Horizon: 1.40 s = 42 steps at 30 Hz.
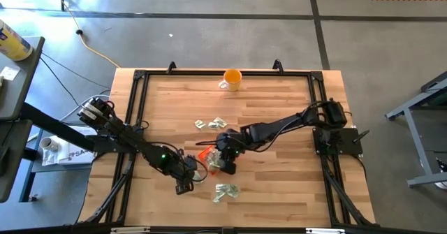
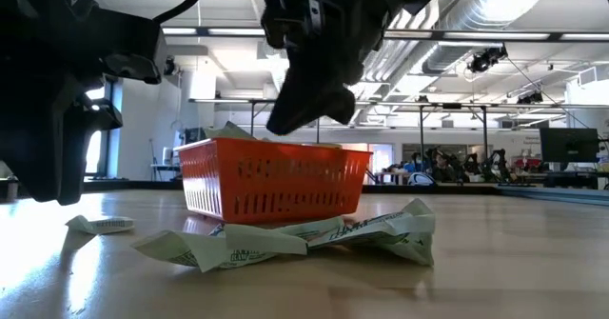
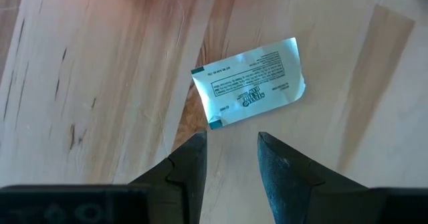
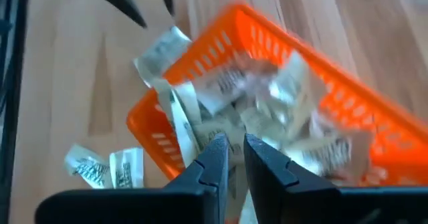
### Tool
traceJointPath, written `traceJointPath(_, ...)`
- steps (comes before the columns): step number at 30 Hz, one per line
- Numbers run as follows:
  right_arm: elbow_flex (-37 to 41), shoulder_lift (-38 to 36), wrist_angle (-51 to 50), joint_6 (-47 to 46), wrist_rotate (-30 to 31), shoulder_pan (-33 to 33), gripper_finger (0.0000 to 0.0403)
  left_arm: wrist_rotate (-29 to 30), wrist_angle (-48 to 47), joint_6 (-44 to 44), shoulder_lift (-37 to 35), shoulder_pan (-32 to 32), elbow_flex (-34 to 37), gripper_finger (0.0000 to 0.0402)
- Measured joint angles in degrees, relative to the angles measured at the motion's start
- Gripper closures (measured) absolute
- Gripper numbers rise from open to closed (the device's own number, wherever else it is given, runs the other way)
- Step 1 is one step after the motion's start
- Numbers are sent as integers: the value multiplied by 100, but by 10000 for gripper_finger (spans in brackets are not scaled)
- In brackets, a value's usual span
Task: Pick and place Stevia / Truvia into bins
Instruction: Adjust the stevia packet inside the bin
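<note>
I am hovering my left gripper (image 3: 231, 158) over a single Stevia sachet (image 3: 249, 81) lying flat on the table (image 1: 279, 185), its fingers spread with a clear gap between them and nothing in it. From the gripper, the sachet sits at about three o'clock, just ahead of the tips and not yet between them. To do this well, I judge I should be easing forward until the paper's short edge lies between the fingers, then coming down squarely, since a flat sachet on wood is likely to slide away from a glancing pinch.

My right gripper (image 4: 235, 158) is hanging over the orange tray (image 4: 334, 97), fingers nearly pressed together; whether a sachet is between them I cannot tell. The tray is at about two o'clock from my left gripper, near it, holding many sachets. More loose sachets (image 1: 225, 191) are lying at the tray's six o'clock.
</note>
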<state>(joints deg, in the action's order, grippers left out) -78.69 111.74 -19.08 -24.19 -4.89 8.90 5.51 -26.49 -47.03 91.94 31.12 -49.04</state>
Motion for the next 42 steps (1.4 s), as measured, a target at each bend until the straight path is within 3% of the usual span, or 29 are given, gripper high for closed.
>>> traceJointPath(9, -239, 182, 204, 2406, 278, 150, 364, 17, -1, 4, 0, 1, 0, 236)
traceJointPath(19, -261, 516, 166, 2766, 198, -29, 368, 17, 50, -129, 0, -1, 0, 236)
traceJointPath(27, -1019, 503, -652, 2768, 580, -153, 368, 14, 93, -241, 0, 1, -2, 236)
traceJointPath(35, -982, 496, -1649, 2488, 928, -183, 370, 32, 107, -301, 0, 1, 0, 236)
traceJointPath(42, -975, 494, -1590, 2457, 527, -218, 371, 150, 108, -297, 0, 1, 0, 236)
